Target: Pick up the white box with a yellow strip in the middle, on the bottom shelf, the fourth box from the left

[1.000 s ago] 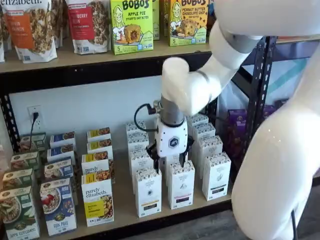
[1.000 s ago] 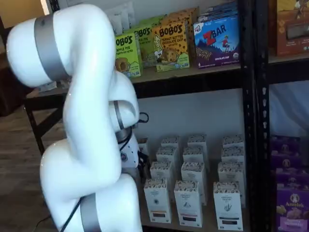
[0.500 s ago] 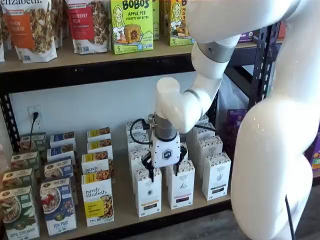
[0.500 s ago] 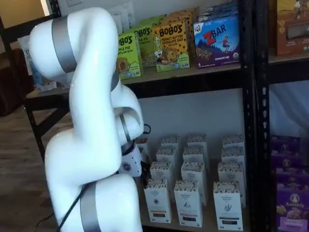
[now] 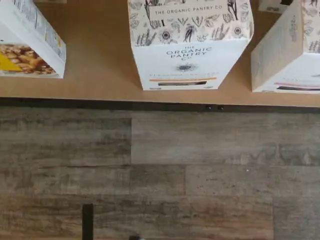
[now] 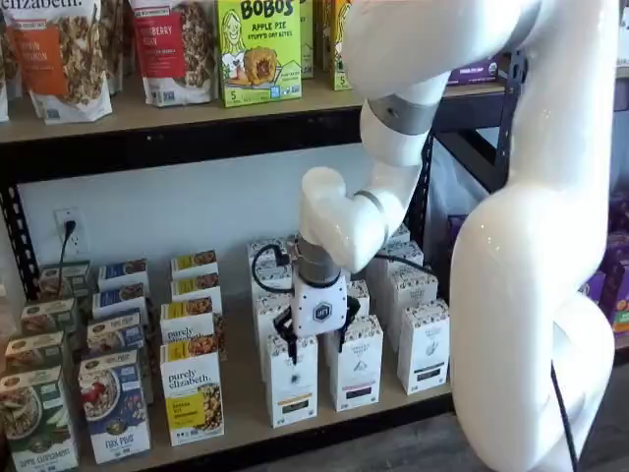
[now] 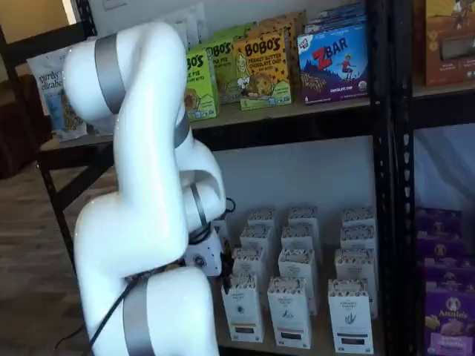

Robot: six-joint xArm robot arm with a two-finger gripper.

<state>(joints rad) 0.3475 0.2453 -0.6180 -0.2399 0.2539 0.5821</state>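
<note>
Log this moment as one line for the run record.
phase: approach | pincer: open, above front row | target: white box, on bottom shelf, not gripped

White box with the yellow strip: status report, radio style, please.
Gripper open, over front row. White box upright on bottom shelf, not gripped. Neighbouring cartons stand apart; nothing blocking.

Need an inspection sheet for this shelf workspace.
Surface: light tan wooden bottom shelf, black-framed, rows of boxes.
Job's things: tall white carton with thin yellow strip, upright at the front edge.
Clutter: yellow-panelled purely elizabeth box, similar white cartons beside it.
Grippers: white-bodied end effector, black fingers open, just above the carton.
Cables: black cable loops beside end effector; cord in wall outlet.
Surroundings: grey wood-plank floor; upper shelf with Bobo's boxes.
</note>
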